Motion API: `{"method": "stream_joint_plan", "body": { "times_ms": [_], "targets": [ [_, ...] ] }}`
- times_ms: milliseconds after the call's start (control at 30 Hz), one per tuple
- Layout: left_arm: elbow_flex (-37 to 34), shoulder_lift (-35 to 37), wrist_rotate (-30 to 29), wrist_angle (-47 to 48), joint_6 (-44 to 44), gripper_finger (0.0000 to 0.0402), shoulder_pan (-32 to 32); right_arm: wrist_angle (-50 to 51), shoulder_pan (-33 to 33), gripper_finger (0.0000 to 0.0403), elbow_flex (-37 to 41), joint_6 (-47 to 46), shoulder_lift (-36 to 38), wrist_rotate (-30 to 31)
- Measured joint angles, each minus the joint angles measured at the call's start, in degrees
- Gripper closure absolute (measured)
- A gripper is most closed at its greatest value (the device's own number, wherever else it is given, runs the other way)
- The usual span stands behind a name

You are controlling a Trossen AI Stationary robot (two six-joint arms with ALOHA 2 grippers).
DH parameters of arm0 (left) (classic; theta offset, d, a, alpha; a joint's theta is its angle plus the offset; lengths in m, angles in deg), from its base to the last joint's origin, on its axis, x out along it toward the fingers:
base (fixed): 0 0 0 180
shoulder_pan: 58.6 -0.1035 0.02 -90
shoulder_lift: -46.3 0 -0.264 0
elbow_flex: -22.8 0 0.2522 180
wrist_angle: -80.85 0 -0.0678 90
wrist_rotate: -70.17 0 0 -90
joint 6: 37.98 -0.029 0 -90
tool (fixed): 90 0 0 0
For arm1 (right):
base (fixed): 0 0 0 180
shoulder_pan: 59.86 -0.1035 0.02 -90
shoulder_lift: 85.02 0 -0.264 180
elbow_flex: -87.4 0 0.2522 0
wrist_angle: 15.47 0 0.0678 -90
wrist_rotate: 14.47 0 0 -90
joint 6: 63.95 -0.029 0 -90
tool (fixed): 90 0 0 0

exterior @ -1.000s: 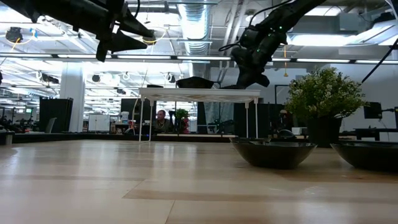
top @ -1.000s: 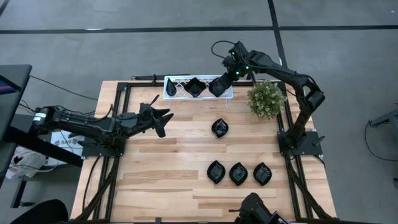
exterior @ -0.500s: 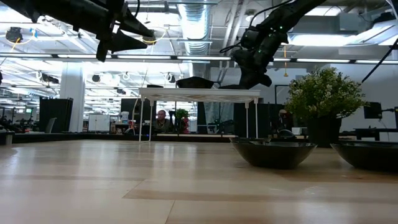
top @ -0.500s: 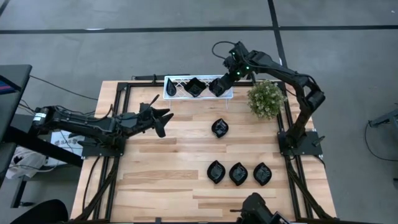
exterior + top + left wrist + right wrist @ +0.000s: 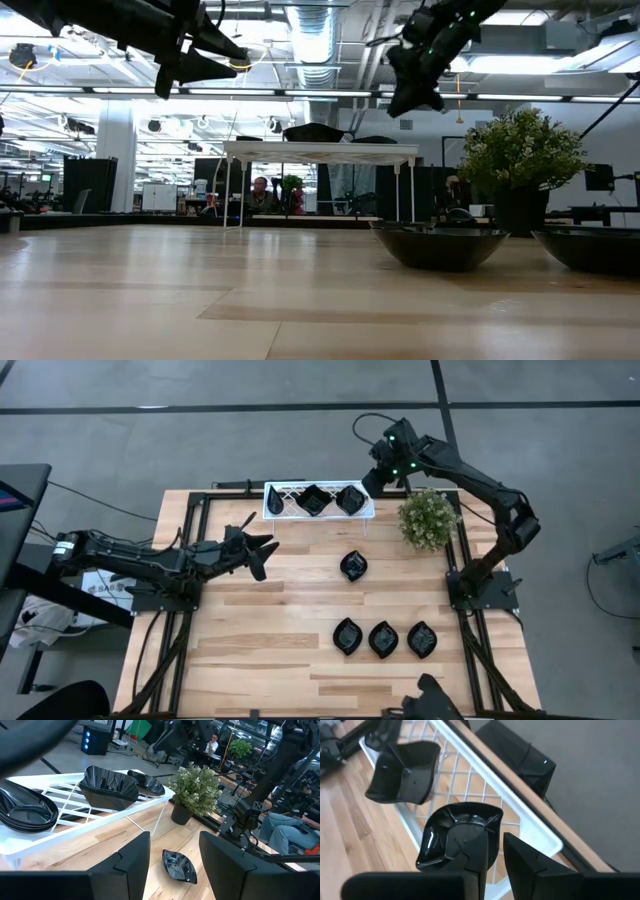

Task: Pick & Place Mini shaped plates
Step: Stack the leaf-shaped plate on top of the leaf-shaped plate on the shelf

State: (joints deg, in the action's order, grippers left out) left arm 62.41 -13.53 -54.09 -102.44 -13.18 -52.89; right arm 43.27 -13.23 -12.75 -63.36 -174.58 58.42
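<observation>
Two mini shaped plates point(image 5: 350, 500) point(image 5: 312, 500), one rounded-square and one leaf-shaped, sit base-down in the white lattice tray point(image 5: 283, 512) at the table's far edge. The left wrist view also shows a stack of leaf-shaped plates point(image 5: 25, 812) in that tray. Several more black plates lie on the wood, one mid-table point(image 5: 353, 566) and three in a row point(image 5: 383, 639) near the front. My right gripper point(image 5: 372, 480) point(image 5: 495, 865) hangs above the right-hand plate point(image 5: 460, 837), slightly open and holding nothing. My left gripper point(image 5: 262, 550) point(image 5: 175, 870) is open above the table's left half.
A green potted plant point(image 5: 428, 518) stands just right of the tray, close under my right arm. The tray stands on thin white legs point(image 5: 410, 190) above the wood. People sit in the room beyond the table.
My right gripper has risen and drawn back from the tray toward the table's far right corner. The right-hand leaf-shaped plate, which lay under its fingers a second ago, stays in the tray.
</observation>
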Motion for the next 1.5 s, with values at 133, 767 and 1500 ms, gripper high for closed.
{"method": "stream_joint_plan", "body": {
  "times_ms": [133,767,1500],
  "targets": [
    [0.0,0.0,0.0,0.0,-0.4,0.0229,0.01,0.03,-0.11,0.0347,0.0,-0.03,3.49,0.77],
    [0.02,0.0,0.0,0.02,0.58,0.0229,-0.01,13.64,-17.8,0.0347,0.0,-5.48,16.98,0.67],
    [-1.84,2.24,17.83,-0.28,-8.16,0.0229,-0.25,31.09,-36.68,0.0347,0.04,-19.13,1.12,11.69]
  ]
}}
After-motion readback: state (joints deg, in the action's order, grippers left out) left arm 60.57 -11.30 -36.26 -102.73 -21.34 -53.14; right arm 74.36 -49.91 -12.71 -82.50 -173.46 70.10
